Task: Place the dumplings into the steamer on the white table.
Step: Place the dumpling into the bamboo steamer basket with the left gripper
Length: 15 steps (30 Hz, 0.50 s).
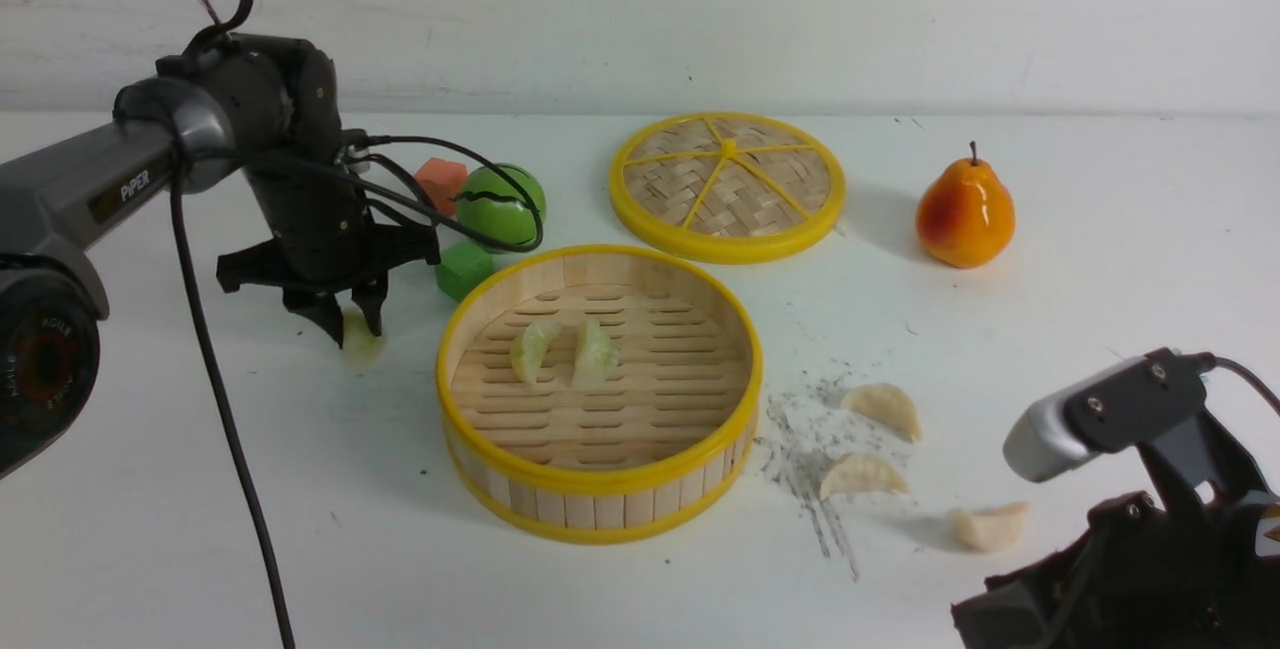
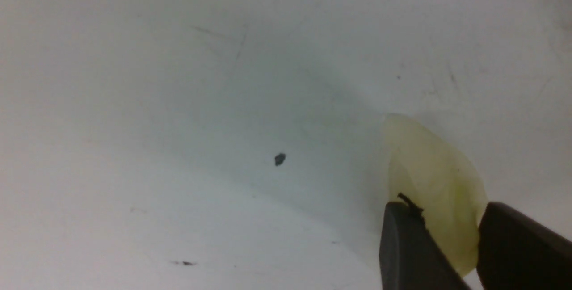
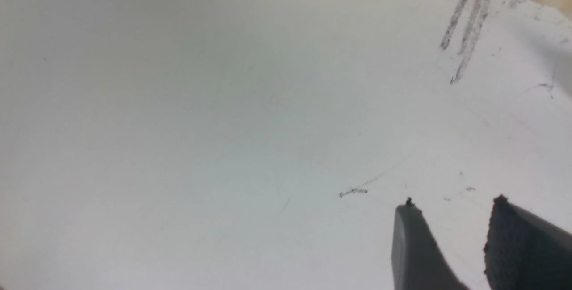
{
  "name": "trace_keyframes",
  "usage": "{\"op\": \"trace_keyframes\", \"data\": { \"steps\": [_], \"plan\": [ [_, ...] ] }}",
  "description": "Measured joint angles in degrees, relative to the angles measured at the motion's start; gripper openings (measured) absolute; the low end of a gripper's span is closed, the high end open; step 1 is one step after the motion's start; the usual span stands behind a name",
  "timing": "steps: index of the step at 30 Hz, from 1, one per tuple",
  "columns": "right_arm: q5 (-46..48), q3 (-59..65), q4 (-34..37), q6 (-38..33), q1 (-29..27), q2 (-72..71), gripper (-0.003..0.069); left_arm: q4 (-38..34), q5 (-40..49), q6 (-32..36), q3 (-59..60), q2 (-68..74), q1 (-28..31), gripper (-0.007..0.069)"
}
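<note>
Well, broad bare white table (image 1: pixel 150 529) lies near-left of the steamer (image 1: pixel 600 479) (scuffs on its right). My left gripper (image 1: pixel 352 327) pinches a pale green dumpling (image 2: pixel 433 178) just left of that rim. Inside lie two green dumplings (image 1: pixel 533 350) (image 1: pixel 596 354); three cream dumplings (image 1: pixel 884 407) (image 1: pixel 862 474) (image 1: pixel 988 526) lie to the right. My right gripper (image 3: pixel 451 203) is spread over bare table.

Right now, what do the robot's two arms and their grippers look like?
The left arm is a grey tube with white PiPER lettering, a black wrist and trailing black cables. The left gripper has dark tapering fingers. The right arm is black, with a silver-grey camera housing; the right gripper has dark grey fingers.
</note>
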Motion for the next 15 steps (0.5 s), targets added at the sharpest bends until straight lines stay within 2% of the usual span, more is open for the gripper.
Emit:
{"op": "trace_keyframes", "data": {
  "steps": [8, 15],
  "plan": [
    [0.3, 0.0, 0.0, 0.0, 0.0, 0.0, 0.0240, 0.2, 0.0, 5.0, 0.7, -1.5, -0.4, 0.0194],
    [0.3, 0.0, 0.0, 0.0, 0.0, 0.0, 0.0240, -5.5, -1.1, 10.5, 1.0, -9.3, -0.4, 0.0194]
  ]
}}
